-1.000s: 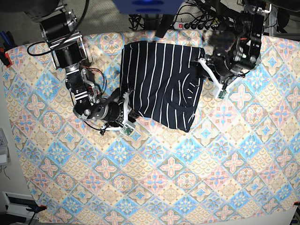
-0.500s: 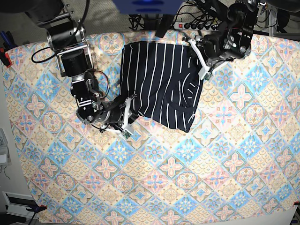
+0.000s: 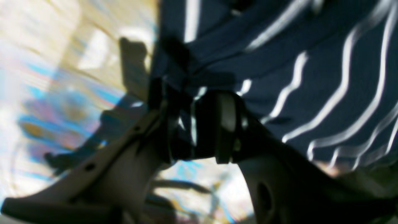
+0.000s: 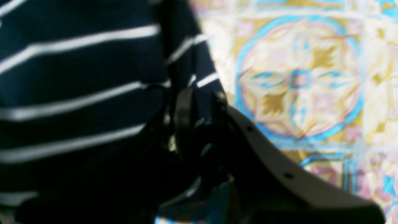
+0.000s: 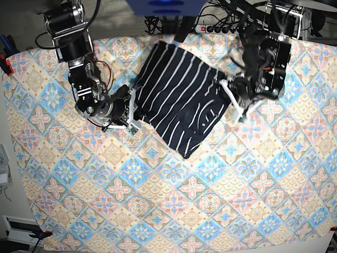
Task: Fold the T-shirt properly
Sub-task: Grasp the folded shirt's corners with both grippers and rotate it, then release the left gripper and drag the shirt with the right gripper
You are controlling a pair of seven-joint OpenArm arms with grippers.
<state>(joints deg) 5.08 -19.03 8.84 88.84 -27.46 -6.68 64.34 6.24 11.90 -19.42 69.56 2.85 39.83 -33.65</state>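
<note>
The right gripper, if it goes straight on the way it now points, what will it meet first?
Most likely only the dark navy white-striped cloth T-shirt: the right gripper is shut on its edge already. Depth past the cloth is unclear.

Left gripper (image 5: pixel 227 90) and right gripper (image 5: pixel 132 108) clamped on opposite edges of T-shirt (image 5: pixel 179 100), both arms reaching inward.

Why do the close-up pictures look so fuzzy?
Left wrist view: the T-shirt stripes smear and the tablecloth is washed out by glare. Right wrist view: soft focus, with the gripper a dark blur. Base view: sharp.
</note>
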